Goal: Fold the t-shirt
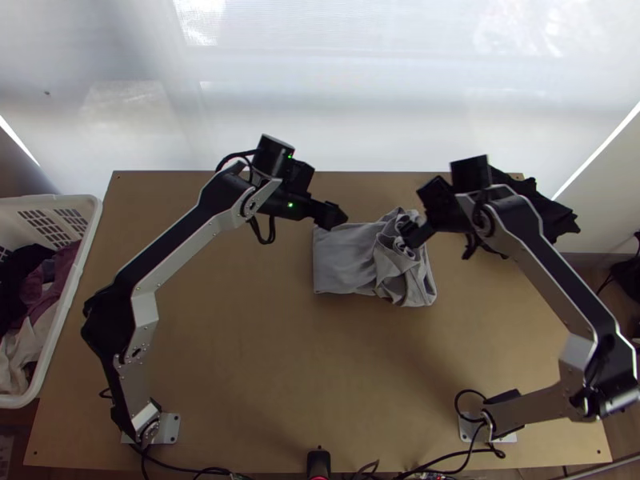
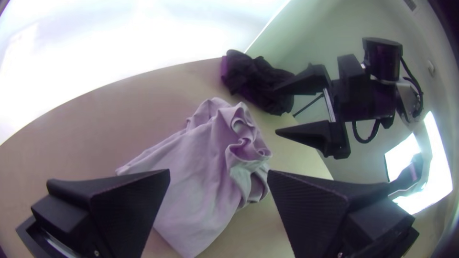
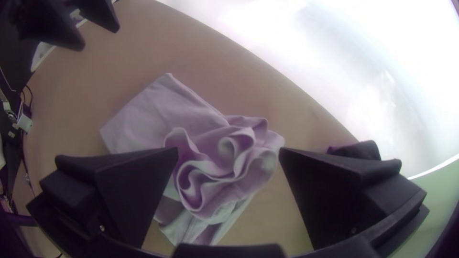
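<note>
Found left gripper and right gripper both spread apart near t-shirt, risking dragging flat part askew by pinching too many layers at bunched end.

There's a light wooden table here, with a grey t-shirt on its far half, flat toward the left and bunched up on the right. A dark cloth sits crumpled at the far right corner, and black cables trail along the near edge.
</note>
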Robot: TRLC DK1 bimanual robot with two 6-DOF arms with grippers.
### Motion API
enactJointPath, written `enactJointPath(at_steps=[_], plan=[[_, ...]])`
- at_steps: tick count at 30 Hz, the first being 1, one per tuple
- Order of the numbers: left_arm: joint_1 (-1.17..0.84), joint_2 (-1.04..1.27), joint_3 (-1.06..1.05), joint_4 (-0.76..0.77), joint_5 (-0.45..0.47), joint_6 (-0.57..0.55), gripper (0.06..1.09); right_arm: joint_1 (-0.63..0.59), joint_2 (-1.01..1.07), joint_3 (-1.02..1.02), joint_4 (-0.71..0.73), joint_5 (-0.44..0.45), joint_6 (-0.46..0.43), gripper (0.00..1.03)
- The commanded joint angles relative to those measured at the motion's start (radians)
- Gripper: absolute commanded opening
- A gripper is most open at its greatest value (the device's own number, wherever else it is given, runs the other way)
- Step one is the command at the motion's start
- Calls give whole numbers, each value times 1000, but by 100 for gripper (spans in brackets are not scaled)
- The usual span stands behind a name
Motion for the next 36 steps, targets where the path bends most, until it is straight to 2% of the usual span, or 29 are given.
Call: enactJointPath(at_steps=[1, 5, 10, 18, 26, 32, 36], plan=[[31, -103, -200, -11, -31, 37, 104, 96, 188, 61, 58, -1, -4, 98], [8, -103, -246, -3, -60, 62, 104, 115, 250, 52, 58, -1, -1, 98], [0, -78, -249, -3, -72, 91, 104, 105, 233, -3, 57, 1, -4, 98], [-3, -37, -243, -3, -74, 102, 104, -43, 26, -213, 43, -1, -15, 98], [-5, -12, -214, -3, -74, 105, 104, -226, -175, -432, 6, -19, -92, 98], [-8, -9, -205, -3, -74, 105, 104, -278, -261, -436, -31, -24, -100, 98], [-8, -12, -203, -3, -75, 108, 104, -211, -272, -327, -31, -30, -58, 98]])
